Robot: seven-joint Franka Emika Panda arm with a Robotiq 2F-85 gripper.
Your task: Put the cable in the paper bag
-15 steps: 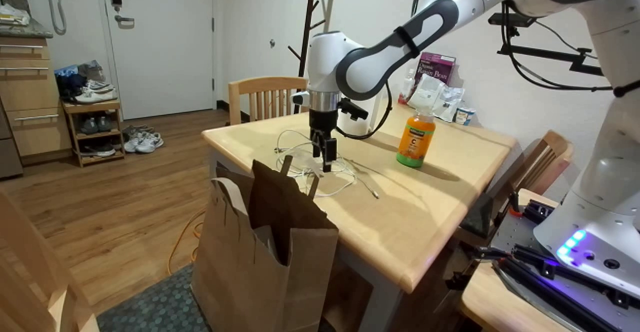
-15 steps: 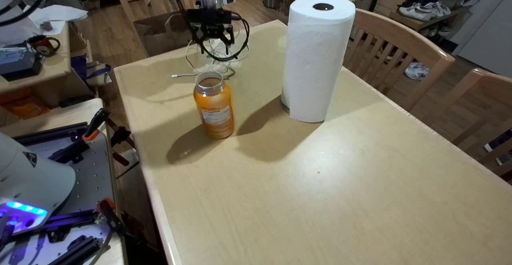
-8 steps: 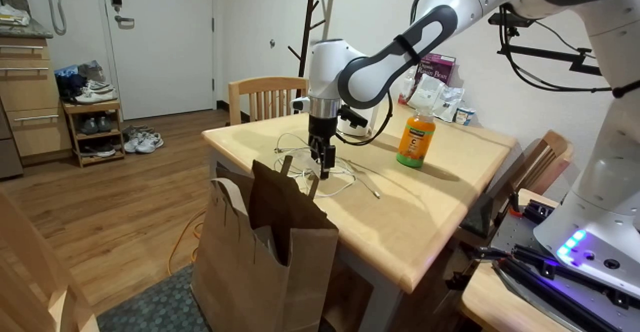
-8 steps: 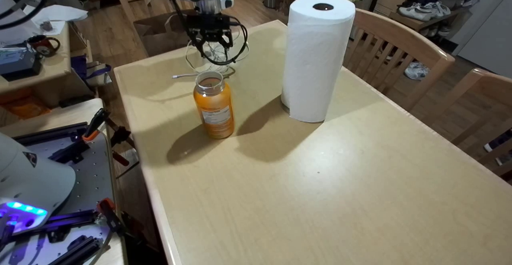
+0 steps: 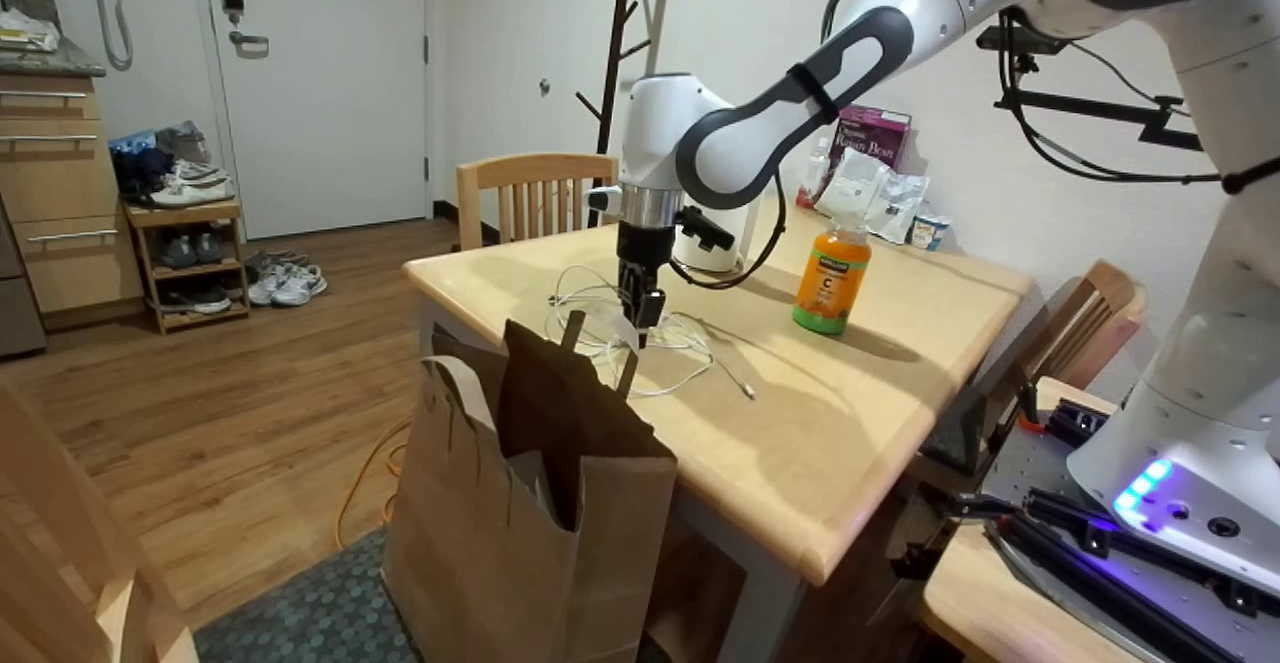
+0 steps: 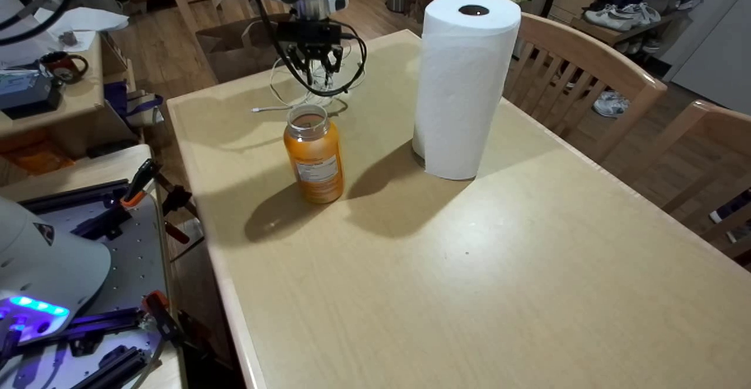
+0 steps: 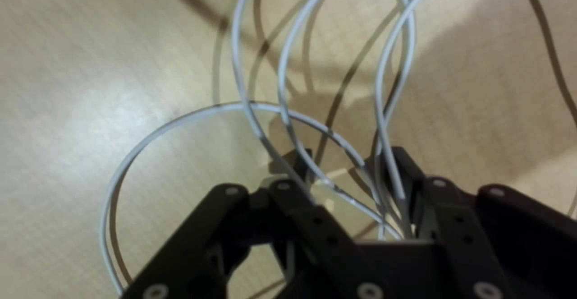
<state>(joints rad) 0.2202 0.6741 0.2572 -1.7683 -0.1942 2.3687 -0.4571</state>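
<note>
The cable (image 7: 282, 64), a thin whitish cord, spreads in loose loops over the table top near its edge; its plug end shows in an exterior view (image 5: 748, 392). My gripper (image 7: 352, 165) points down into these loops. Its fingers are partly drawn together but still apart, with several strands running through the gap, close to one finger (image 7: 405, 166). Whether any strand is pinched does not show. Just off the table edge stands the brown paper bag (image 5: 490, 503), upright with its top open and torn-looking. In an exterior view the bag (image 6: 237, 54) is partly behind the arm.
An orange bottle (image 5: 832, 280) stands on the table, with a paper towel roll (image 6: 466, 95) farther along. By the wall are a purple box (image 5: 873, 135) and silvery pouches. A wooden chair (image 5: 540, 198) is at the table's far side.
The gripper came down into the cable, then rose slightly. Its fingers have moved closer together over the last half second, and the cable's loops and plug end have shifted a little.
</note>
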